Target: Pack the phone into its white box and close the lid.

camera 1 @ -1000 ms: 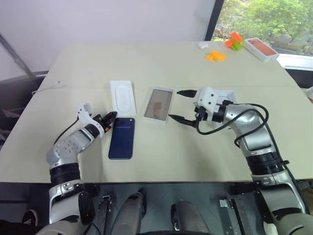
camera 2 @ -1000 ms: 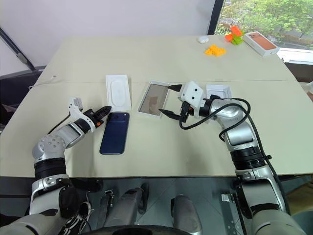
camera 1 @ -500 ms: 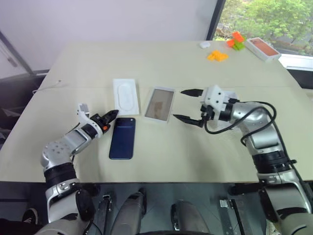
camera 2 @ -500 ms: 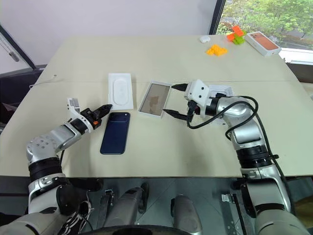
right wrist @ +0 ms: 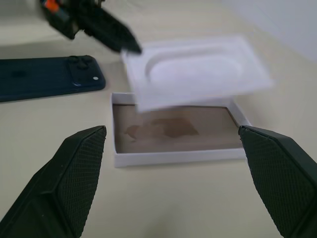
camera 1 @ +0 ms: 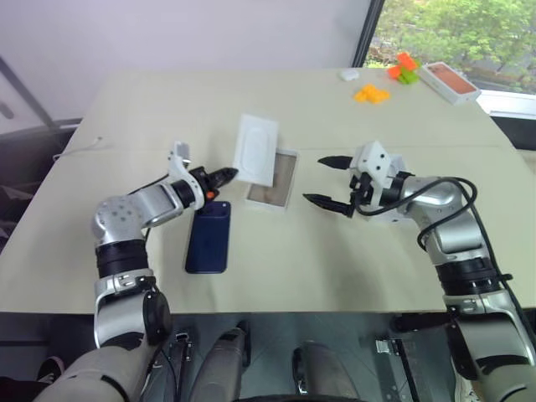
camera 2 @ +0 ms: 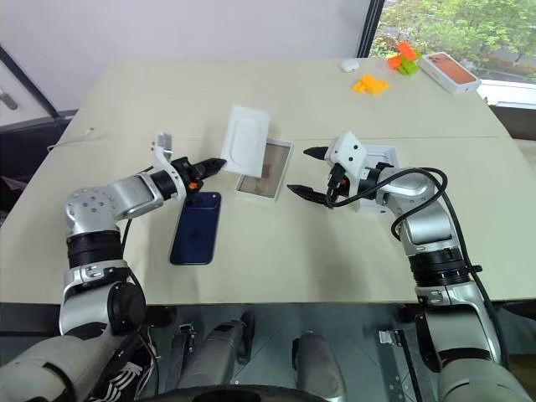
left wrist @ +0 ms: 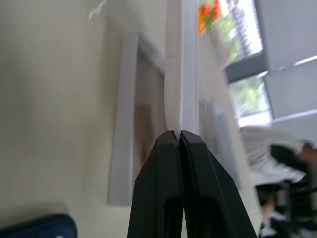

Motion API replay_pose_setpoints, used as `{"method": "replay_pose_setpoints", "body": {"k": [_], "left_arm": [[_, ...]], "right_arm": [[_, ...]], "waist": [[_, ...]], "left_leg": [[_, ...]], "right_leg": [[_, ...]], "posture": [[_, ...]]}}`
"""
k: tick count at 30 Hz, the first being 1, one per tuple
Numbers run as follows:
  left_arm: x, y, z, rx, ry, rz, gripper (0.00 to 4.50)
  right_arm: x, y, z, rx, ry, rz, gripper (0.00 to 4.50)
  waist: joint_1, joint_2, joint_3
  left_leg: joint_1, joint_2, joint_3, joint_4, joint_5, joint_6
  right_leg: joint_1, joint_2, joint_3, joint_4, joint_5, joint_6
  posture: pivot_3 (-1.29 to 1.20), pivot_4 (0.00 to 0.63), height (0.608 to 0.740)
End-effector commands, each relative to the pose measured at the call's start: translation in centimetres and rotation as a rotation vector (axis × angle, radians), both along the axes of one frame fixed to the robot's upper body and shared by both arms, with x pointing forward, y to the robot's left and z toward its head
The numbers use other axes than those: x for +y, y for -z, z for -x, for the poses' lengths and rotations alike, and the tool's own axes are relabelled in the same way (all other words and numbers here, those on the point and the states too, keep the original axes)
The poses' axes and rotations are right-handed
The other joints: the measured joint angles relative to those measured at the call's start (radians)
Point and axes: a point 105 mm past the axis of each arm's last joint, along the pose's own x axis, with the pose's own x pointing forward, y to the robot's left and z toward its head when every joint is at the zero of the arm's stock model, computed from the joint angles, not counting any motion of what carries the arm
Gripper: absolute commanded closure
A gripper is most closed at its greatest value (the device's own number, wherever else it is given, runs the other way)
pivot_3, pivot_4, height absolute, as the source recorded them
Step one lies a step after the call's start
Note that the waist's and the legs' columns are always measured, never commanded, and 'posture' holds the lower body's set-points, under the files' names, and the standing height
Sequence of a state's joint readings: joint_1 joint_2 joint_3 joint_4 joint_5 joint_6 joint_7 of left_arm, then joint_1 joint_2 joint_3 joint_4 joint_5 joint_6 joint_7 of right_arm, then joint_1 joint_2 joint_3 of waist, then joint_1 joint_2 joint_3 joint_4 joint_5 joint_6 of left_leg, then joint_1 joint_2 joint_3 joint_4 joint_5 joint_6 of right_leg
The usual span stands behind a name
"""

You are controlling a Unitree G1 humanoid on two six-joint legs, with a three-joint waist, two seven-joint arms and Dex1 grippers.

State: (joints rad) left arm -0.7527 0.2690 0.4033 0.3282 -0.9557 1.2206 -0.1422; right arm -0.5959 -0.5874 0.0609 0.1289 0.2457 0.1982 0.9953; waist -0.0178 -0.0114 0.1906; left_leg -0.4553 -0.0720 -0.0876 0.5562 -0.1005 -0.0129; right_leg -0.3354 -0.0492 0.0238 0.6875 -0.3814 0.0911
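Note:
My left gripper [camera 1: 232, 174] is shut on the edge of a thin white insert tray [camera 1: 255, 149] with an oval recess. It holds the tray tilted in the air over the left rim of the white box [camera 1: 270, 203], which lies open with a brownish inside. The dark blue phone [camera 1: 209, 239] lies flat on the table just below the left gripper, camera end towards the box. To the right of the box, my right gripper [camera 1: 314, 178] hovers open and holds nothing. The lid [camera 2: 387, 153] lies under my right wrist, mostly hidden.
At the table's far right corner are orange blocks [camera 1: 369, 95], an orange and green toy [camera 1: 402, 69], a white box with an orange-red top [camera 1: 446, 81] and a small white object [camera 1: 347, 75]. A thin cable [camera 1: 84, 146] lies by the left edge.
My left arm has lifted the insert tray off the table and swung it up and right, over the box's left rim. The right gripper has stayed open beside the box.

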Motion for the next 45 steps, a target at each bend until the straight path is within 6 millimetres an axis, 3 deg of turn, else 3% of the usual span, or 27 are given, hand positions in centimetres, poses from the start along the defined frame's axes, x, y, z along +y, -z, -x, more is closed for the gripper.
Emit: {"method": "replay_pose_setpoints", "body": {"k": [1,5,9,17,28,31,36,45], "left_arm": [[-0.2,-0.9,-0.1,-0.006,0.018,-0.022,4.46],[-0.2,0.0,-0.6,0.022,-0.008,-0.070,4.46],[-1.2,-0.7,-0.7,0.005,0.024,-0.042,4.46],[-2.3,-0.1,-0.4,0.004,0.068,-0.096,4.46],[-2.6,0.2,-0.2,0.015,0.072,-0.107,4.46],[-2.5,0.2,-0.2,0.007,0.067,-0.100,3.59],[-2.9,-1.2,-0.1,-0.046,0.084,-0.086,1.12],[-2.4,-2.9,-0.2,-0.108,0.077,-0.122,1.12]], "right_arm": [[-0.4,-1.2,0.2,-0.061,0.011,-0.014,0.00],[-0.3,-1.0,0.4,-0.067,0.018,-0.012,0.00],[-0.3,-1.1,0.2,-0.084,0.026,-0.012,0.00],[-0.3,-1.1,0.1,-0.100,0.034,-0.012,0.00],[-0.3,-1.0,-0.1,-0.119,0.042,-0.003,0.00],[-0.3,-1.0,-0.2,-0.122,0.044,-0.001,0.00],[-0.3,-0.9,-0.2,-0.121,0.043,-0.001,0.00],[-0.1,-1.0,-0.3,-0.120,0.040,-0.006,0.00]], "waist": [[0.001,0.000,0.000],[0.004,0.000,0.000],[0.006,0.000,0.000],[0.004,0.000,0.000],[0.005,0.000,0.000],[0.005,0.000,0.000],[0.004,0.000,0.000],[0.005,0.000,0.000]], "left_leg": [[0.000,0.000,0.000,0.000,0.000,0.000],[0.000,0.000,0.000,0.000,0.000,0.000],[0.000,0.000,0.000,0.001,0.000,0.000],[-0.001,0.000,0.000,0.001,0.000,0.000],[-0.001,0.000,0.000,0.001,0.000,0.000],[-0.001,0.000,0.000,0.001,0.000,0.000],[-0.001,0.000,0.000,0.002,0.000,0.000],[-0.001,0.000,0.000,0.002,0.000,0.000]], "right_leg": [[0.000,0.000,0.000,0.000,0.000,0.000],[0.000,0.000,0.000,0.000,0.000,0.000],[0.000,0.000,0.000,0.000,0.000,0.001],[0.000,0.000,0.000,0.000,0.000,0.001],[0.000,0.000,0.000,0.000,0.000,0.001],[0.000,0.000,0.000,0.000,0.000,0.001],[0.000,0.000,0.000,0.000,0.000,0.001],[0.000,0.000,0.000,0.000,0.001,0.001]], "posture": [[0.00,0.150,0.740],[0.00,0.150,0.740],[0.00,0.150,0.740],[0.00,0.150,0.740],[0.00,0.150,0.740],[0.00,0.150,0.740],[0.00,0.150,0.740],[0.00,0.150,0.740]]}}
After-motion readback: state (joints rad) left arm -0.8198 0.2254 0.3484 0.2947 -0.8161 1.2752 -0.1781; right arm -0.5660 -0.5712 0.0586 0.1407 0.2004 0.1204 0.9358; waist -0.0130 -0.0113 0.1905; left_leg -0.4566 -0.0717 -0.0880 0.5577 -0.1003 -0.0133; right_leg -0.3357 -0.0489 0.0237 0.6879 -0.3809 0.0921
